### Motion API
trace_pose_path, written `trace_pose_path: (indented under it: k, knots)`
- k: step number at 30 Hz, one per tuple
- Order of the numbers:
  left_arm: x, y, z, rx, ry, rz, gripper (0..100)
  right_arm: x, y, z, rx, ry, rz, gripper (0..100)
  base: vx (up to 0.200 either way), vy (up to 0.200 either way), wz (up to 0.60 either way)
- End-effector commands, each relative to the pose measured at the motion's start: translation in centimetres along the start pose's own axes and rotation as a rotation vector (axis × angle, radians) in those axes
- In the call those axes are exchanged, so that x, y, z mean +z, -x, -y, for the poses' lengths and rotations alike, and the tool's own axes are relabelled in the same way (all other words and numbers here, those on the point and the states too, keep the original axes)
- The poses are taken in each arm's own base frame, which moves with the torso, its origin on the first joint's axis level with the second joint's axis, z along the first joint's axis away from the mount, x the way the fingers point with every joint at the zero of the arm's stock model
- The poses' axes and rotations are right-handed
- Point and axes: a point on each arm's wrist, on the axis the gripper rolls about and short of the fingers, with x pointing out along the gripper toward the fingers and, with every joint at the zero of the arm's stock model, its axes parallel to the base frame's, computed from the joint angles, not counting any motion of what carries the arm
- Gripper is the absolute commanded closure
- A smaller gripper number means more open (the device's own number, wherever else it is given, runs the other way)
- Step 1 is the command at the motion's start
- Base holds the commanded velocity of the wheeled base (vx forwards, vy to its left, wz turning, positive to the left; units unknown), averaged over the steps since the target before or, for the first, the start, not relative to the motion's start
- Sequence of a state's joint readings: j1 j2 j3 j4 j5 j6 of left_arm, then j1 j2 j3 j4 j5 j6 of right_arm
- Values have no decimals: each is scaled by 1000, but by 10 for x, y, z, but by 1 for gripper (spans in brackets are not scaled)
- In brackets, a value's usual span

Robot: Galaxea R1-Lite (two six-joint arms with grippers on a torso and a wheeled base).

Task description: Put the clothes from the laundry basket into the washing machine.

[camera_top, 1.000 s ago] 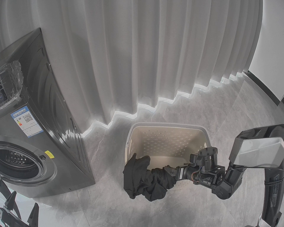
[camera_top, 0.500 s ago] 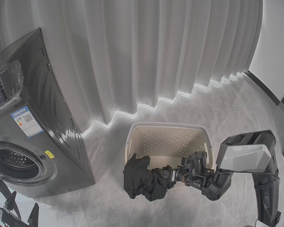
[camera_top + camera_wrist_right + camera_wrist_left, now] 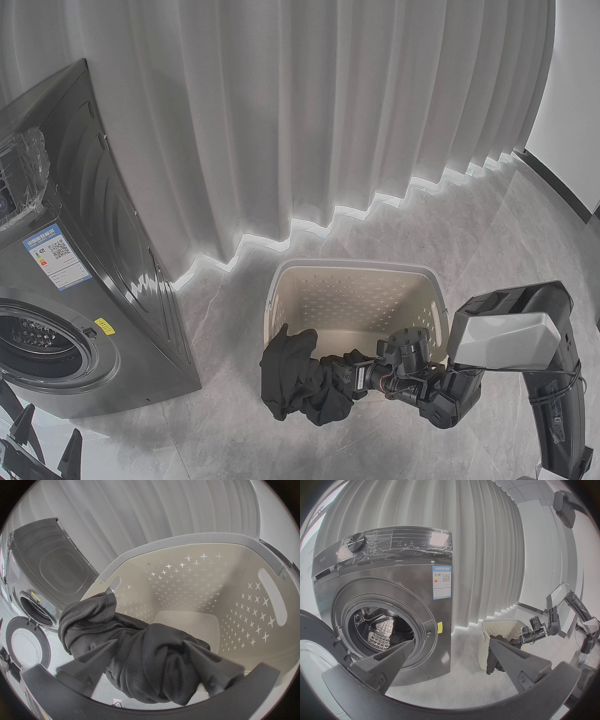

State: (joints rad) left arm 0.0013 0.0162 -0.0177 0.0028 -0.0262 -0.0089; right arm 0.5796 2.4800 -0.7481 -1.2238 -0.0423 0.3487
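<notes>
The dark garment lies bunched over the rim of the laundry basket, at the corner nearest the robot on the washing-machine side. Part of it hangs down the outside wall and part trails inside. With the bulk sitting on the rim rather than down on the basket floor, it can be reached from the side instead of by a deep plunge.

The right end effector lies nearly level at that same corner. Its fingers are spread, one on each side of the bundle, with cloth bulging between them. It looks released, not yet clenched, and so placed to take a thick fold rather than a loose edge. The rest of the basket's pale floor is bare, so this is probably the last piece.

The washing machine stands on the floor to the left of the basket, well apart from it. Its round door is swung open and something dark is already in the drum. The left end effector hangs released and empty, farther from the basket than the machine's front, facing the open drum. The curtain hangs just behind the basket.
</notes>
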Motion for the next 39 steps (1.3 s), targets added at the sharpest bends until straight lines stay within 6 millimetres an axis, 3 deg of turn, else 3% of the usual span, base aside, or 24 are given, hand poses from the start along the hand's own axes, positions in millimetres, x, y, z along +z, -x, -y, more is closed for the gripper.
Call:
trace_pose_path:
  k: [1, 5, 8, 12, 19, 27, 39]
  knots:
    - [-5, 0, 0, 0, 0, -2, 0, 1, 1, -2, -2, 2, 6, 100, 0, 0, 0]
    - [-5, 0, 0, 0, 0, -3, 0, 4, 6, -2, -3, 3, 16, 100, 0, 0, 0]
    - [-5, 0, 0, 0, 0, -2, 0, 20, 20, -7, 19, 2, 95, 100, 0, 0, 0]
    - [-4, 0, 0, 0, 0, -2, 0, 44, 49, -13, 47, -5, 182, 100, 0, 0, 0]
    - [-4, 0, 0, 0, 2, -2, 0, 89, 121, -30, 183, -31, 335, 100, 0, 0, 0]
    - [-5, 0, 0, 0, 2, -3, 0, 106, 178, -43, 358, -133, 392, 100, 0, 0, 0]
    - [-5, 0, 0, 0, 6, -3, 0, 127, 217, -53, 526, -247, 457, 100, 0, 0, 0]
